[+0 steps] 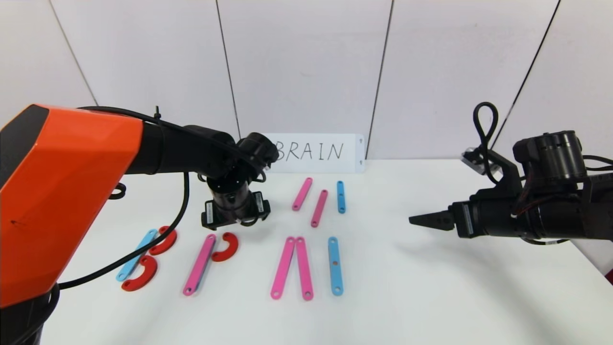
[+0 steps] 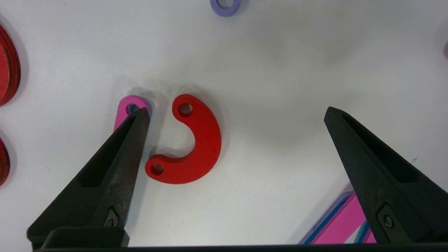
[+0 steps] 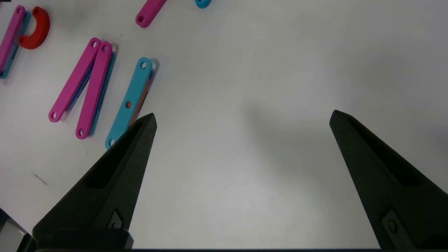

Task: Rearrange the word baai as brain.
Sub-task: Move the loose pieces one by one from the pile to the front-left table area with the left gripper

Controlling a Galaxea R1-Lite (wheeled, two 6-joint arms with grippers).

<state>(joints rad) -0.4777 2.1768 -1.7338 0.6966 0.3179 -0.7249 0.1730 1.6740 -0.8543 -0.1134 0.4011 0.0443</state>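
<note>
The letters lie in a row on the white table (image 1: 431, 287). A blue strip (image 1: 136, 255) with two red curves (image 1: 163, 241) (image 1: 140, 274) forms a B. Beside it a pink strip (image 1: 199, 263) and a red curve (image 1: 226, 247) (image 2: 190, 141) form a P shape. Two pink strips (image 1: 292, 267) meet at the top, and a blue strip (image 1: 335, 266) stands alone. My left gripper (image 1: 234, 218) (image 2: 236, 115) hangs open just above the red curve, which lies free near one fingertip (image 2: 134, 133). My right gripper (image 1: 424, 220) (image 3: 241, 119) hovers open over bare table at the right.
Two loose pink strips (image 1: 302, 193) (image 1: 319, 208) and a short blue strip (image 1: 340, 196) lie behind the row. A white card (image 1: 316, 152) handwritten BRAIN leans on the back wall. A purple piece (image 2: 225, 6) shows at the left wrist view's edge.
</note>
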